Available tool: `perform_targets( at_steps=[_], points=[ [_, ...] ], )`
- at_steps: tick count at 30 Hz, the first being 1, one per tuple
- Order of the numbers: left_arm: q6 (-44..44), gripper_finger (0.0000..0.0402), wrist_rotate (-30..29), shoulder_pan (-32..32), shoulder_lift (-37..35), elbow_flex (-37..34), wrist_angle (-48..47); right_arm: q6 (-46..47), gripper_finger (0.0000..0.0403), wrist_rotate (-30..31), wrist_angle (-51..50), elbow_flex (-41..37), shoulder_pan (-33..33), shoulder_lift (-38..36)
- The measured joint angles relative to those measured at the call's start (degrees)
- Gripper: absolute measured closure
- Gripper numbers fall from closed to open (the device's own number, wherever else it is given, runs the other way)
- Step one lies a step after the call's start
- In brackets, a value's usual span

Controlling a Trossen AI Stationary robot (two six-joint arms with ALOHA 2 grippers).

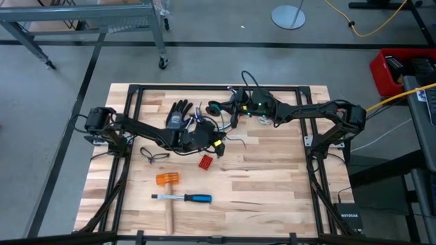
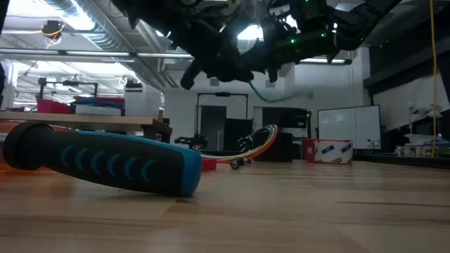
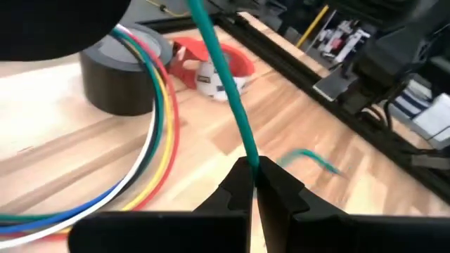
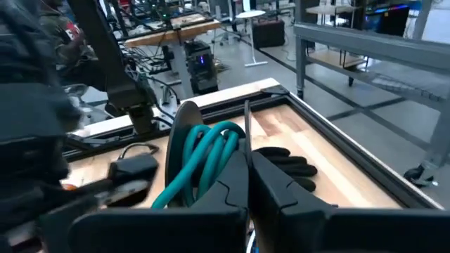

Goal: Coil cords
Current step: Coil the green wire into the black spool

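A green cord runs taut from my left gripper, which is shut on it well above the table at mid-table. A bundle of white, red, yellow and blue strands loops beside it on the wood. My right gripper is shut at the far middle of the table, with several loops of green cord bunched at its fingers. A pair of black-framed glasses lies on the wood to the left. My left gripper pinches the green cord between its two fingertips, one strand only. The cord leaves the fingers in a straight, taut line, lifted off the table; its short free end hangs in the air beyond. My right gripper is shut beside the green loops, and the thin rim of a black spool stands up from between its fingertips. The loops are lifted off the table.
A grey tape roll and a red tape ring stand close to the cords. Black gloves lie at the far middle. A red block, an orange-headed hammer and a blue-handled tool lie nearer the front.
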Motion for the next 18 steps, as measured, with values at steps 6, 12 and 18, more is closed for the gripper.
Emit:
perform_targets(
  at_steps=[6,12,18],
  points=[
    [0.39,0.0401,-1.76,-0.67,-0.04,0.04,-2.28,2.3,0.0402,-5.36,2.43,-0.02,-0.04,0.0],
    [2.51,0.0401,-4.3,-1.76,-0.04,0.04,-8.98,5.37,0.0402,-14.92,2.71,0.52,-1.8,0.0],
    [3.14,0.0401,-11.0,-3.55,-0.04,0.04,-14.3,6.9,0.0402,-29.55,0.57,0.64,-6.0,0.0]
  ],
)
